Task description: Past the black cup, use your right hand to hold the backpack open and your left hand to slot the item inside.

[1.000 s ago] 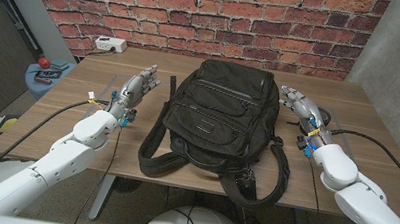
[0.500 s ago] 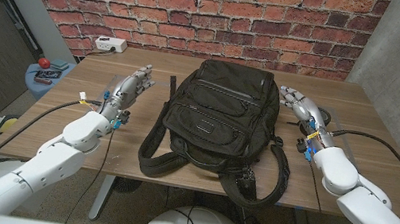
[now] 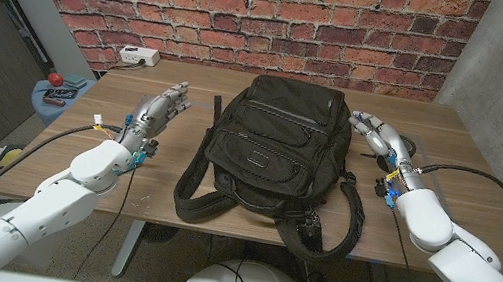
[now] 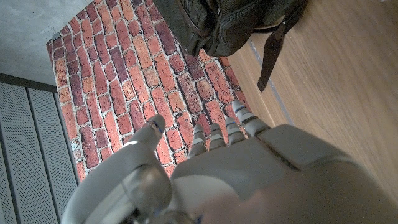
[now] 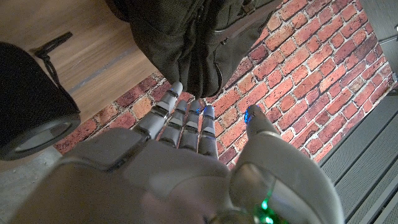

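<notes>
Looking down from the head camera, I am seeing the black backpack [image 3: 275, 155] lying in the middle of the frame on the wooden table [image 3: 471, 196], its top toward the brick wall [image 3: 252, 10] and its straps trailing over the near edge at lower centre. Its zippers are looking closed from here.

I am holding the left hand [image 3: 157, 111] at left of centre, just off the backpack's left side and apart from it, fingers extended, slightly apart and pointing toward the wall, holding nothing. In the left wrist view that hand [image 4: 249, 168] is sitting in the lower part of the picture, fingers straight, with the backpack [image 4: 230, 22] at the top of the frame.

I am keeping the right hand [image 3: 379, 136] at right of centre, near the backpack's upper right corner, not touching it as far as I can tell, fingers spread and loosely curved, nothing in them. In the right wrist view the hand [image 5: 186, 155] is reaching toward the backpack [image 5: 186, 37], and the black cup [image 5: 31, 106] is sitting at the left edge of that picture, just beside the hand. In the head view the cup [image 3: 411, 146] is mostly hidden behind the right hand.

A white power strip [image 3: 138, 55] is lying at the table's far left corner, upper left of the frame. A person's leg is showing at the left edge.
</notes>
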Robot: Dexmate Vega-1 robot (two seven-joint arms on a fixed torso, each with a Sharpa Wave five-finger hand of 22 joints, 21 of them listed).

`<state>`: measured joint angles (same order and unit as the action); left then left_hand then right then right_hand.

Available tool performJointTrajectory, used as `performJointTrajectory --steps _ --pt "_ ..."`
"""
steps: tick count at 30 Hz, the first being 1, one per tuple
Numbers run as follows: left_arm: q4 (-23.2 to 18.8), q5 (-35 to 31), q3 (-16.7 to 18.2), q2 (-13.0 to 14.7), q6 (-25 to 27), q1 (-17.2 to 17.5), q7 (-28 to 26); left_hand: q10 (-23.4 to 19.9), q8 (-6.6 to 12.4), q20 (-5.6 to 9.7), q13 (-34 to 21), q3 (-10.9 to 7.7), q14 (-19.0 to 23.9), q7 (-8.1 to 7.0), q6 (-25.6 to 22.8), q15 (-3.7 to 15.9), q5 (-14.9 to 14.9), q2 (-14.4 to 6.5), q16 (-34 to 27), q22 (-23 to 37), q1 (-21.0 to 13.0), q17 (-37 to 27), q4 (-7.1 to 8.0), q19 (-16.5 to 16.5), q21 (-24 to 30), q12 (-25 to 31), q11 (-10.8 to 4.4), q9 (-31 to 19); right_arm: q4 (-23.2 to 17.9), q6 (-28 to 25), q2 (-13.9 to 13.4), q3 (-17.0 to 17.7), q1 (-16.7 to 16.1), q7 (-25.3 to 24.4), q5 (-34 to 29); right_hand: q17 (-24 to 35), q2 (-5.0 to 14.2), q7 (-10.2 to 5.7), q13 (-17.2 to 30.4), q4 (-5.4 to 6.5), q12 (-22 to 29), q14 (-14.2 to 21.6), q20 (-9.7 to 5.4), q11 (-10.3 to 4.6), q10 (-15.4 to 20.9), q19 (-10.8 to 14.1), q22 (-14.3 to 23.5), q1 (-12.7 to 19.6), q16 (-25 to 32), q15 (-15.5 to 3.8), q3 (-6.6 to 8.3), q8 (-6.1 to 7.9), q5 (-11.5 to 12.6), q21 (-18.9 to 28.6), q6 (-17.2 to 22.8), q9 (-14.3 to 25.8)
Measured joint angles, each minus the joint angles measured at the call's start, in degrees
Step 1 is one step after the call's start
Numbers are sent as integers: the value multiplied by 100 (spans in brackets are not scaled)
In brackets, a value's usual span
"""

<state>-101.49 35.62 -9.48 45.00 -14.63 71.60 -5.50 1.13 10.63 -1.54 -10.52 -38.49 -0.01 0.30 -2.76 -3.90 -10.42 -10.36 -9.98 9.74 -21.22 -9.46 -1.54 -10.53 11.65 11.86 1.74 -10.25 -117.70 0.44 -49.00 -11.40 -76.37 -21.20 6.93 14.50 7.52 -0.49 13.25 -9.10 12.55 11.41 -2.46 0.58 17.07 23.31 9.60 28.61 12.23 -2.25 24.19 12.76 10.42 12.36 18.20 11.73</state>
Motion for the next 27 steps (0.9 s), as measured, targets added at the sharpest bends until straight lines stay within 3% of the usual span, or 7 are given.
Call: performJointTrajectory --steps 14,27 --pt "-395 90 323 368 306 460 67 0 0 0 0 9 0 22 -22 0 0 10 0 0 -52 0 -37 0 0 0 0 0 -503 -582 -84 79 -301 -204 -616 -94 -63 20 1 -55 89 330 -19 41 307 309 1 345 113 -2 -8 73 21 0 321 0" --pt "-821 80 785 660 561 956 90 0 0 0 0 25 0 22 -21 0 0 -13 0 0 -75 0 -53 0 1 0 0 0 -1018 -1178 -43 160 -689 -488 -1194 -173 -249 34 1 -102 167 623 18 41 573 608 1 638 198 -8 -56 123 21 0 566 1"
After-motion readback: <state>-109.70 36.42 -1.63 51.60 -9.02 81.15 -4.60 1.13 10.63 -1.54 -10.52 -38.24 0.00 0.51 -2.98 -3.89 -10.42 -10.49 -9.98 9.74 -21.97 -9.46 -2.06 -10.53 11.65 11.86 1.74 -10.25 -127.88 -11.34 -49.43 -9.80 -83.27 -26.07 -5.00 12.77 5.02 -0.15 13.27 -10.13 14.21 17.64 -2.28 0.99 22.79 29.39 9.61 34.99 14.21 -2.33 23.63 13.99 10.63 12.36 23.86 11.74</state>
